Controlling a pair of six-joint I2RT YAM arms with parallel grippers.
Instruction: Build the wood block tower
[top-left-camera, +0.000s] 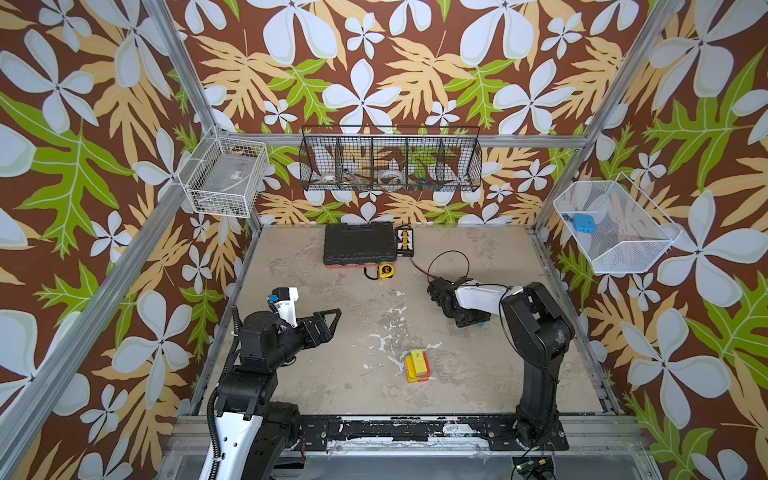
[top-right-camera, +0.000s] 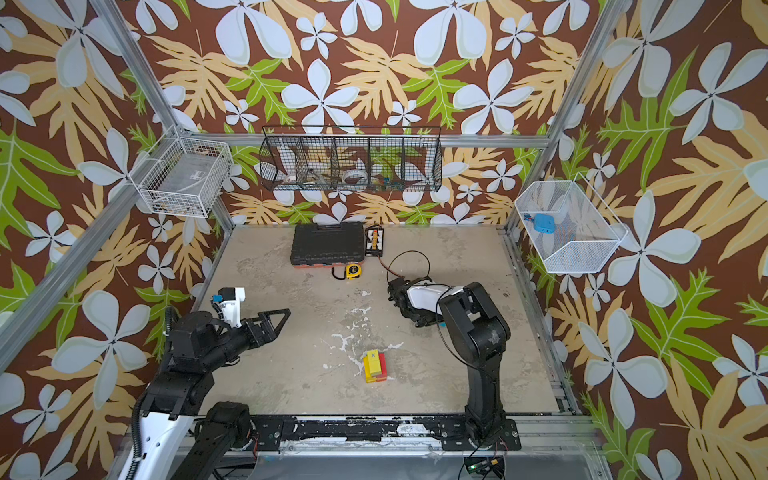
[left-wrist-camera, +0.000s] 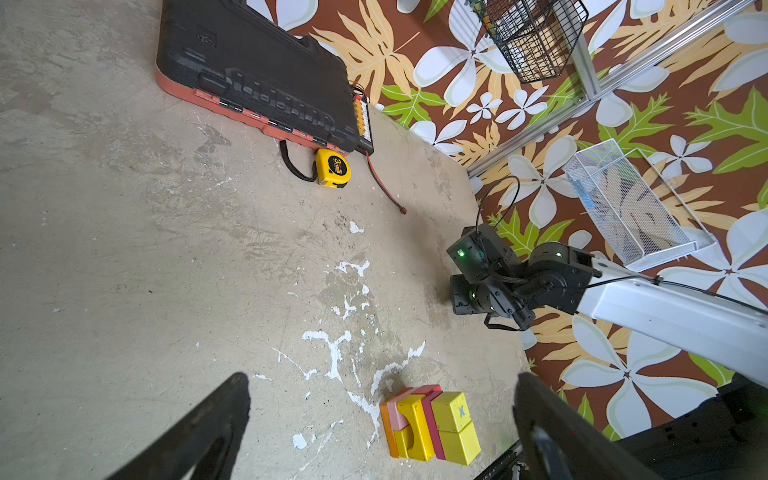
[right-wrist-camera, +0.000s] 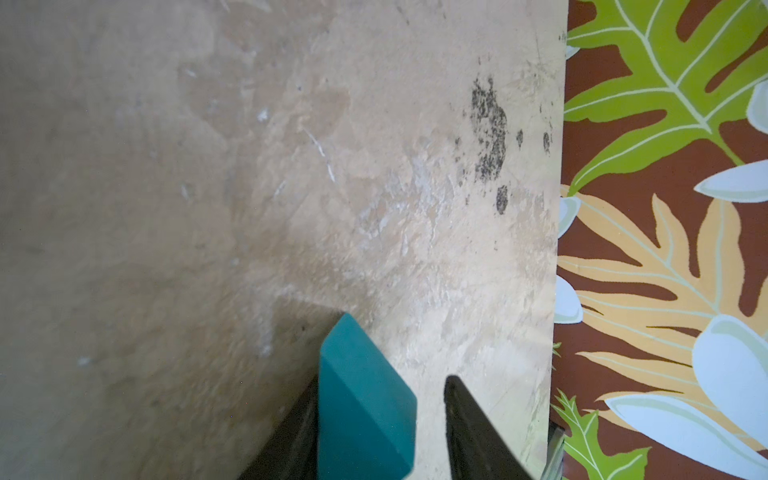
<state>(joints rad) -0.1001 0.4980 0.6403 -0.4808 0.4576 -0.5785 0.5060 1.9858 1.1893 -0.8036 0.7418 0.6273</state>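
Right up against the lens of the right wrist camera, the teal block (right-wrist-camera: 361, 399) is filling the near edge, its lower end running off the frame so its full shape is not showing. It is leaning against one finger (right-wrist-camera: 299, 432) of the right end effector (right-wrist-camera: 382, 382). The other finger is standing clear, with bare tabletop (right-wrist-camera: 208, 208) showing in the gap: jaws parted, not clamping. In both top views that end effector is tucking under its own wrist on the right side, with only a sliver of teal peeking out beneath.

Well apart from it, the tower (top-left-camera: 417, 365) is standing near the front middle. From above, yellow tops, one marked with an X, are covering most of it. Red and orange edges are poking out, and the layers are proving hard to count. The left wrist view is adding a yellow arch, a red slab and a pink piece.

Over on the left, the left end effector (top-left-camera: 330, 322) is hovering, jaws spread wide, carrying nothing.

At the back, the yellow tape measure (top-left-camera: 386, 271) is lying just in front of the black case (top-left-camera: 359, 248).
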